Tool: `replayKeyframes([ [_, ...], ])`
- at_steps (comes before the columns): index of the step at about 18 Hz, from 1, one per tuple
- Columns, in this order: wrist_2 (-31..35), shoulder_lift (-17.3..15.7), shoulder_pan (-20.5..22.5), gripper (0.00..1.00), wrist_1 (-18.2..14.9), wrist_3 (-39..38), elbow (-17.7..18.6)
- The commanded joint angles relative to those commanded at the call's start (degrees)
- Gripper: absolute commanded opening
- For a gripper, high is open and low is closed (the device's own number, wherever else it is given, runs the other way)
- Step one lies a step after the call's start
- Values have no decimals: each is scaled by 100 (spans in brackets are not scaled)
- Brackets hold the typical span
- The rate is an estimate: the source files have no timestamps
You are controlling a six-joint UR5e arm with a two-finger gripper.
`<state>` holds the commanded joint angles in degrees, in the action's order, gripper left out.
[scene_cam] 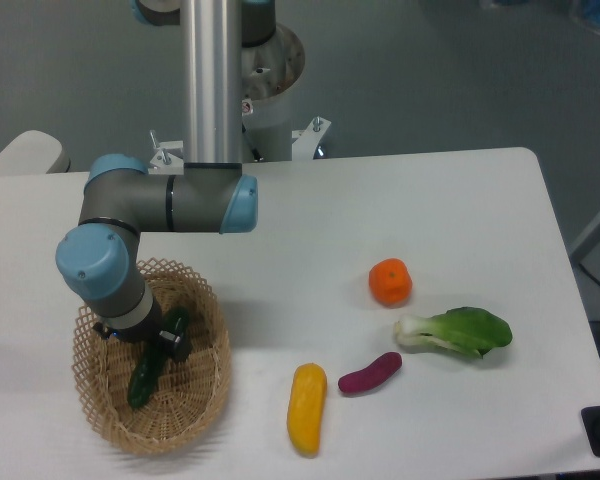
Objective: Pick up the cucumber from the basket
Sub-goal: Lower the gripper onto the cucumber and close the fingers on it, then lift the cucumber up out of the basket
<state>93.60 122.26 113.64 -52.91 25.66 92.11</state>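
The gripper (152, 345) sits low inside the wicker basket (205, 395), over the middle of the cucumber (148, 368) lying there. Whether its jaws have clamped cannot be told. The grasp seems underway; next comes a firm hold, then lifting.

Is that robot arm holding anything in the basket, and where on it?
Cannot tell: the gripper sits at the cucumber's middle, its jaws hidden.

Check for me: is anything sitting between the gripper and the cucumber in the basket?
Nothing visible. The gripper is down over the middle of the cucumber in the basket; nothing else lies in there. Its fingertips are hidden.
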Motion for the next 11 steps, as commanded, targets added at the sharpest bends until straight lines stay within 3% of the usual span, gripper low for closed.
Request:
replayKeyframes([
  [8, 17, -210, 79, 13, -79, 385, -333],
  [11, 18, -465, 394, 13, -105, 650, -518],
])
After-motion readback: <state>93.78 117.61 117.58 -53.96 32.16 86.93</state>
